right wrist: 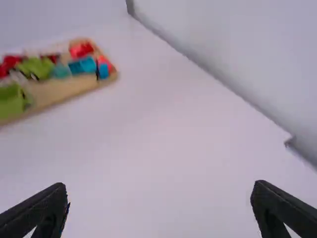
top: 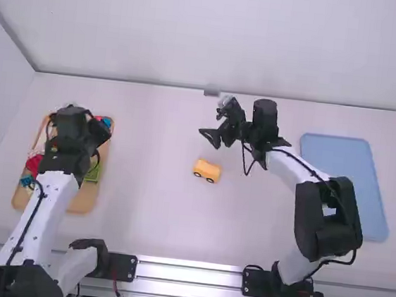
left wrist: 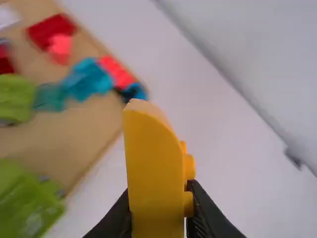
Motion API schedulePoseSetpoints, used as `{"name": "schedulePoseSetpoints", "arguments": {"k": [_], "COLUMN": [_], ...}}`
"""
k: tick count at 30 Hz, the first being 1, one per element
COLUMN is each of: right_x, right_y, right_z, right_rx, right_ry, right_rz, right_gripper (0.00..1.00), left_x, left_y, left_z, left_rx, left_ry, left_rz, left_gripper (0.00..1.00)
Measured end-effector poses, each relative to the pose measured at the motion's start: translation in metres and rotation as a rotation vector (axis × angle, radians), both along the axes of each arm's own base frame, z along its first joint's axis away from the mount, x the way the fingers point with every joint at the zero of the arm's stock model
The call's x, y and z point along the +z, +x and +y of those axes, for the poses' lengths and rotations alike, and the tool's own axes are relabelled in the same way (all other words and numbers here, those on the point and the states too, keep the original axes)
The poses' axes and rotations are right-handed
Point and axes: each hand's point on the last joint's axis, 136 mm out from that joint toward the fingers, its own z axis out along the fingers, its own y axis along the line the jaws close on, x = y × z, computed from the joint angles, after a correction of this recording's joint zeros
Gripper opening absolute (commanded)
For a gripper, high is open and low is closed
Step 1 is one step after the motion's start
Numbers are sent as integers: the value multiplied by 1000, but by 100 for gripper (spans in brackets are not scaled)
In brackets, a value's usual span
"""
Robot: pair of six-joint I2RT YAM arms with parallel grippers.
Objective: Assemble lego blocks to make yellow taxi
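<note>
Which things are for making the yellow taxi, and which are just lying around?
For the taxi:
yellow car with black wheels
yellow block
left gripper, jaws shut on that block
right gripper, jaws open

Probably just lying around:
green block, red block and turquoise block on the wooden tray
blue tray

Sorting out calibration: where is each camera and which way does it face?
High view: fixed above and behind both arms, looking forward and down on the table; left arm and right arm show.
Left wrist view: on the left arm's wrist, looking past the left gripper and its yellow block at part of the wooden tray.
Right wrist view: on the right arm's wrist, looking across the table to the tray, the right gripper's open fingers at the bottom.
Both wrist views share the tray and wall.
</note>
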Motion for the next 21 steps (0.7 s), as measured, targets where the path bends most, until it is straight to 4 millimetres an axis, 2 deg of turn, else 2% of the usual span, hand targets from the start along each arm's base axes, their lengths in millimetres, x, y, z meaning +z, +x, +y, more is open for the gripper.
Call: {"name": "schedulePoseSetpoints", "arguments": {"k": [1,2,6,8,9,11,12,15,21], "right_x": [5,13,24,26,26,27,29,39,34], "right_y": [0,-2,-12,-19,-19,-25,-27,-35,-22], "right_z": [2,5,12,15,15,17,17,16,3], "right_rx": [8,27,88,116,117,141,152,222,253], "right_ry": [17,50,115,142,145,165,171,219,283], "right_rz": [3,13,76,121,126,165,171,179,234], "right_gripper": [99,99,99,99,99,99,98,99,98], "left_x": [1,2,-2,-4,-5,-7,-8,-11,-11], "left_y": [4,16,40,53,55,60,61,62,54], "left_z": [-5,-24,-69,-108,-115,-145,-153,-186,-220], "left_rx": [-23,-94,-266,-424,-449,-563,-595,-713,-856], "left_ry": [9,36,107,164,171,210,224,269,321], "left_rz": [-8,-32,-68,-114,-120,-156,-165,-202,-244], "left_gripper": [3,2,2,2,2,4,5,4,2]}}
